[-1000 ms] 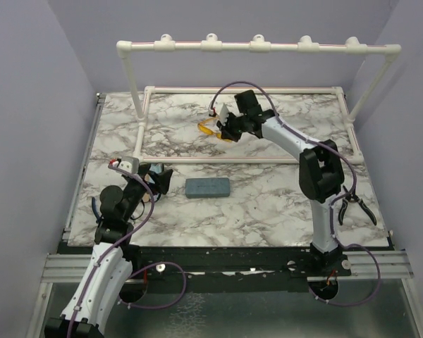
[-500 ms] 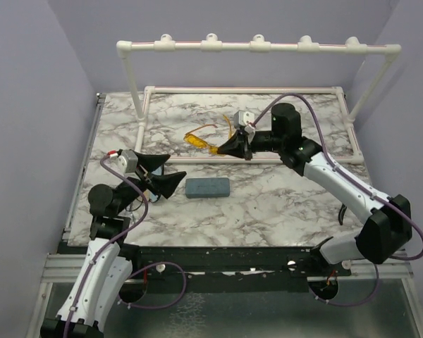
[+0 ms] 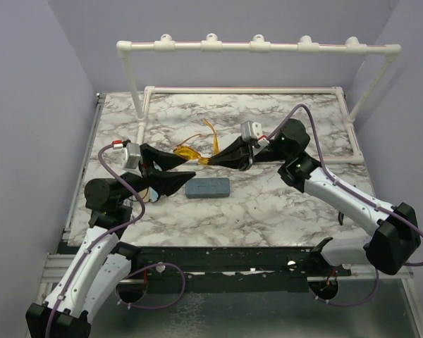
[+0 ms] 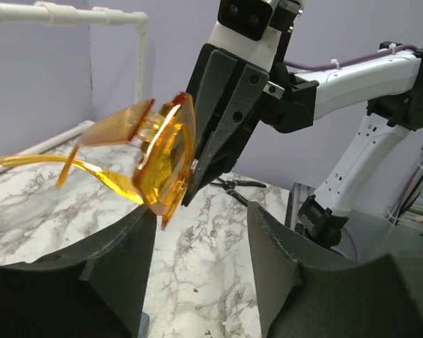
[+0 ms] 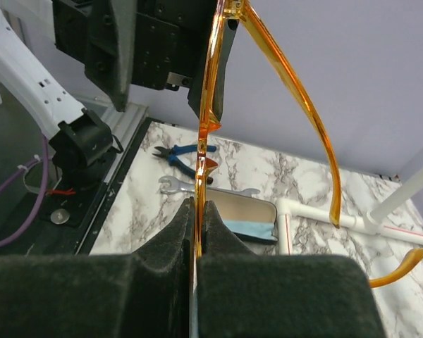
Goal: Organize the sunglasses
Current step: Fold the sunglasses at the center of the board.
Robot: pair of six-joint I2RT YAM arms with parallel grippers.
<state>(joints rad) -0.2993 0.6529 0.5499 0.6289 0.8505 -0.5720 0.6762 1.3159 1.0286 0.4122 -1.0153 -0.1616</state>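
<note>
The sunglasses are a translucent orange pair, held in the air above the table's middle with their arms unfolded. My right gripper is shut on one lens; in the right wrist view the pads pinch the lens edge-on. My left gripper faces it from the left, open. In the left wrist view the orange lenses hang just over my left finger, and the gap to the other finger is empty.
A grey-blue rectangular case lies shut below the grippers. An open case with a pale lining and blue cloth, a wrench and blue-handled pliers lie on the marble. A white pipe rack stands at the back.
My right arm swung left and nearer, carrying the orange sunglasses up to the left gripper. The left gripper rose towards them and its jaws narrowed somewhat.
</note>
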